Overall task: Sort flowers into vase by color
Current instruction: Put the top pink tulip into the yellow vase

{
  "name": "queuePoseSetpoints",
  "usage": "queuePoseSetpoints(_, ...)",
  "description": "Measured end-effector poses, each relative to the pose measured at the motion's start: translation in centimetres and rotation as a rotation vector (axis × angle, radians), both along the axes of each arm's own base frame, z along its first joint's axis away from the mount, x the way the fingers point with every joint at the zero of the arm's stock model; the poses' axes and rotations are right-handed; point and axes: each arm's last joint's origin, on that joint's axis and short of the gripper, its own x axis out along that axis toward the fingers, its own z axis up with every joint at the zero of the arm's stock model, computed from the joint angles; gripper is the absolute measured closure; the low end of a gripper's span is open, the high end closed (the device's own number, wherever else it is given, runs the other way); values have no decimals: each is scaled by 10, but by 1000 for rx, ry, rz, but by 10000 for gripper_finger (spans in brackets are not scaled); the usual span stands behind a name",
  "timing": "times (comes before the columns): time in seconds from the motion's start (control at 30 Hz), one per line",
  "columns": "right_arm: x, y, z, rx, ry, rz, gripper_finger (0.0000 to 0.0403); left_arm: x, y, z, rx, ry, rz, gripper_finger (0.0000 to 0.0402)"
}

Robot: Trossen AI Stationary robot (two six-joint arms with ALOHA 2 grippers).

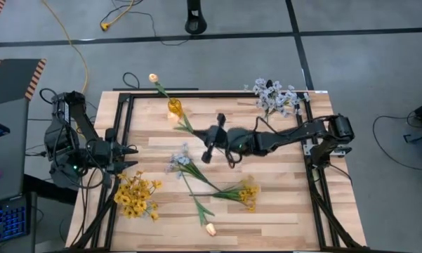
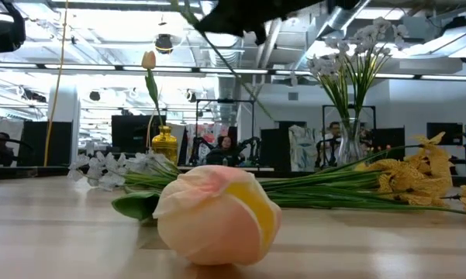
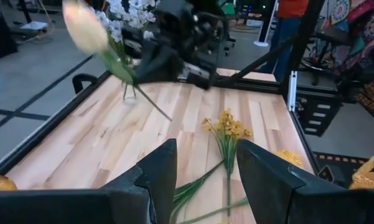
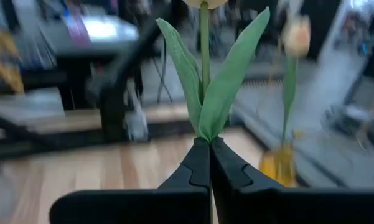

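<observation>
the right arm reached out over the middle of the slatted wood table [image 1: 281,204], right gripper [image 4: 210,163] pinched tight on a peach tulip stem [image 4: 205,56] with broad smooth green leaves, held up near the amber glass vase [image 1: 175,107]. the left gripper [image 3: 205,168] waited at the left edge, fingers apart, holding nothing. yellow sprigs [image 1: 135,195] and pale blue sprays [image 1: 180,161] lay flat on the table.
</observation>
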Motion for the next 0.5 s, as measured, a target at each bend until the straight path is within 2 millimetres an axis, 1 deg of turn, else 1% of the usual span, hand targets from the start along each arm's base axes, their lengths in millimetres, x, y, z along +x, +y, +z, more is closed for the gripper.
queuePoseSetpoints(0.13, 2, -23, 15, -55, -135, 91, 380, -1, 4, 1, -2, -18, 17, 248)
queuePoseSetpoints(0.23, 1, -40, 18, -62, -167, 112, 379, -1, 11, 3, -25, -25, 50, 248)
queuePoseSetpoints(0.37, 3, -57, 14, -52, -177, 131, 380, 6, 17, 6, -39, -34, 127, 248)
queuePoseSetpoints(0.43, 5, -63, 9, -38, -158, 138, 380, 13, 16, 10, -14, -42, 143, 248)
queuePoseSetpoints(0.5, 9, -69, 2, -39, -174, 138, 379, 22, 14, 14, 20, -53, 155, 248)
